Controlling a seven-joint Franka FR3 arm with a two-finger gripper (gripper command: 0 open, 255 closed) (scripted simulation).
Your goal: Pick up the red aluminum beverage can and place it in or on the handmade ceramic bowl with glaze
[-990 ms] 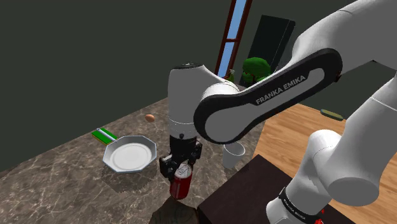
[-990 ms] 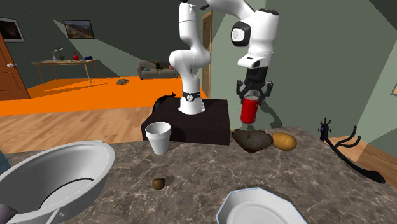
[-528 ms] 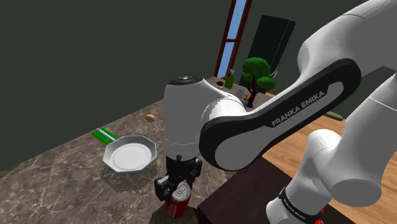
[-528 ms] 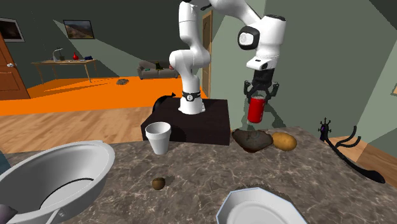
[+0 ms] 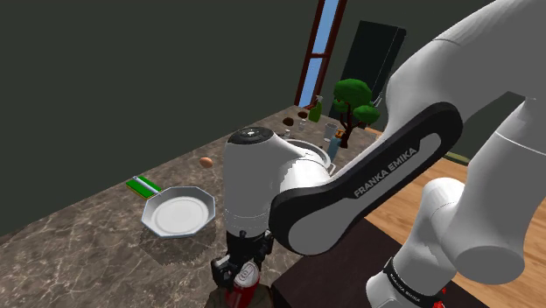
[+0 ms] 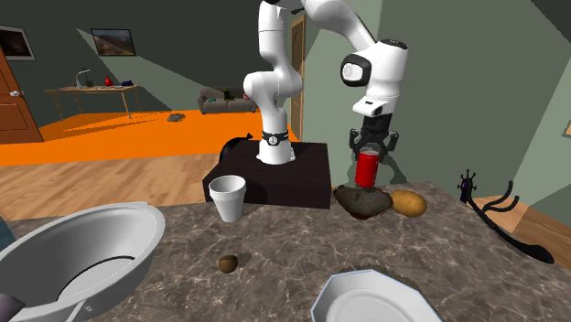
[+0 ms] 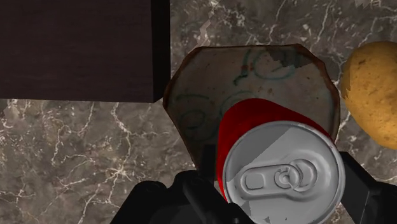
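Gripper [image 6: 370,148] is clamped on the red can [image 6: 368,171], right of centre in the second exterior view, hanging right over the brown bowl [image 6: 362,202]. A potato [image 6: 408,202] sits just beside the bowl's right, with the dark stand [image 6: 274,178] to its left.

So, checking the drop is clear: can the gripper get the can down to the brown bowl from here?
Probably yes: the gripper holds the red can over the bowl, nothing between them; the potato lies beside it.
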